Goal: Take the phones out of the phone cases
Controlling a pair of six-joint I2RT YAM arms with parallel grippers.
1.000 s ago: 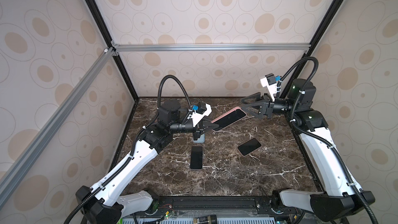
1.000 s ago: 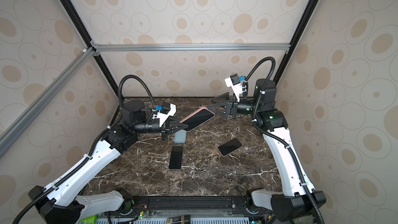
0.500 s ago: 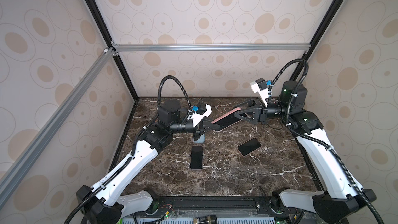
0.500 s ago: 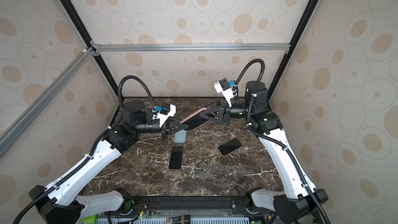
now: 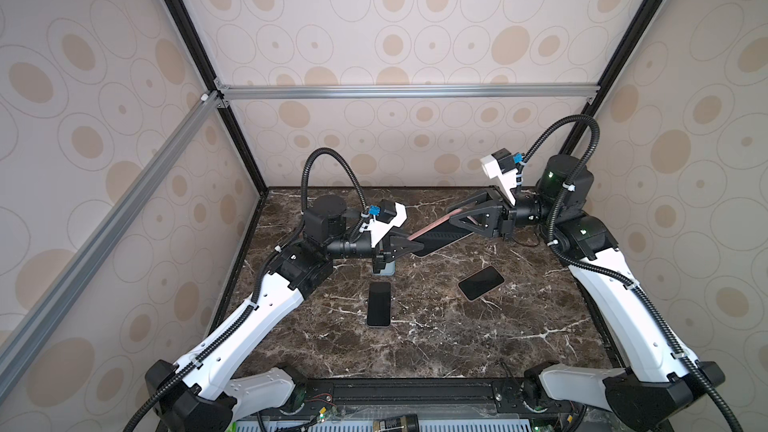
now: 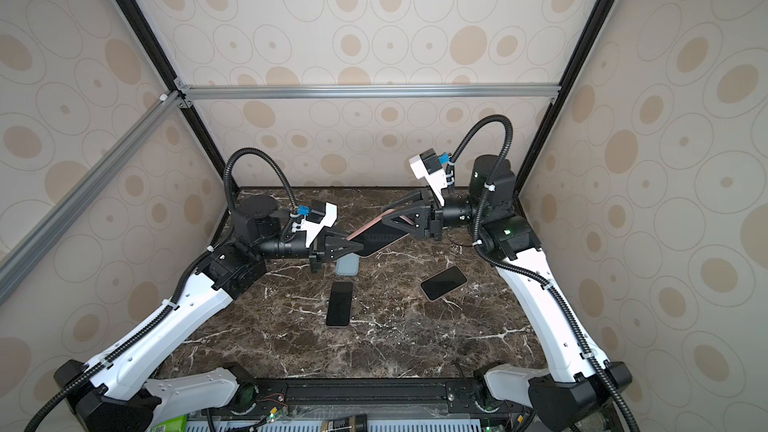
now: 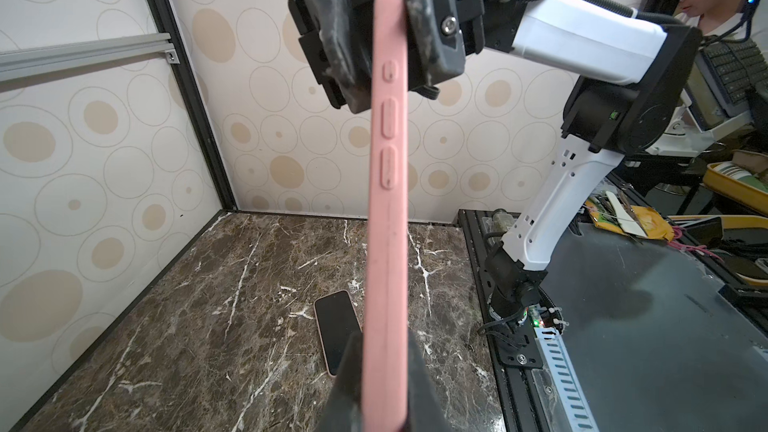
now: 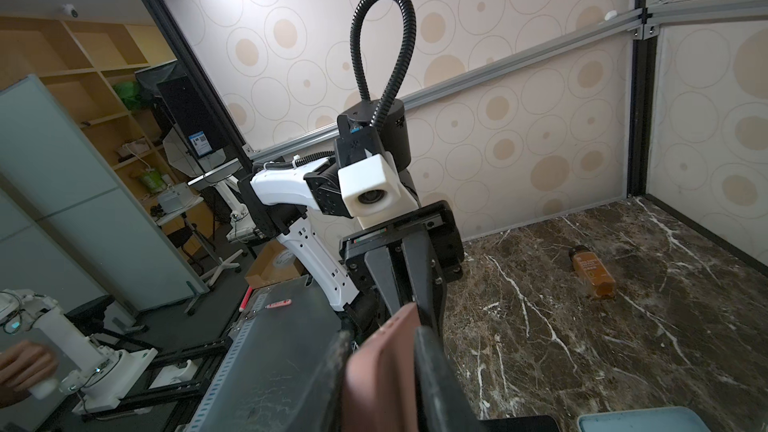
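The pink silicone phone case (image 7: 386,201) is hanging in the air, bridging the two hands, well above the desk; the phone (image 5: 440,238) is still sitting inside it, its dark glass face showing on the underside in both top views, with the pink rim running unbroken around it as far as can be seen; no corner is peeling away yet.

The left hand (image 5: 415,247) is pinching the near end of the case, its fingers (image 7: 345,388) pressing on both flat faces; the right hand (image 5: 457,216) is closing round the far end, its fingers (image 8: 432,367) lying beside the two faces with the gap between them still wider than the case, so it is judged to be merely flanking rather than clamping. The case is tilting, rising from the left hand up towards the right one.

By this reading, only the left hand's hold is in place; the separating itself is still waiting: flexing the rim off an edge, then pushing or sliding the phone free.

Just under the left hand a pale blue-grey rectangular case (image 6: 347,265) is lying on the dark veined marble desk (image 5: 436,347); further below that hand a black-screened phone (image 5: 379,304) is resting flat; another black-screened phone (image 5: 481,283) is lying aslant below the right hand; a small amber bottle (image 8: 594,276) is lying on its side behind the left hand.
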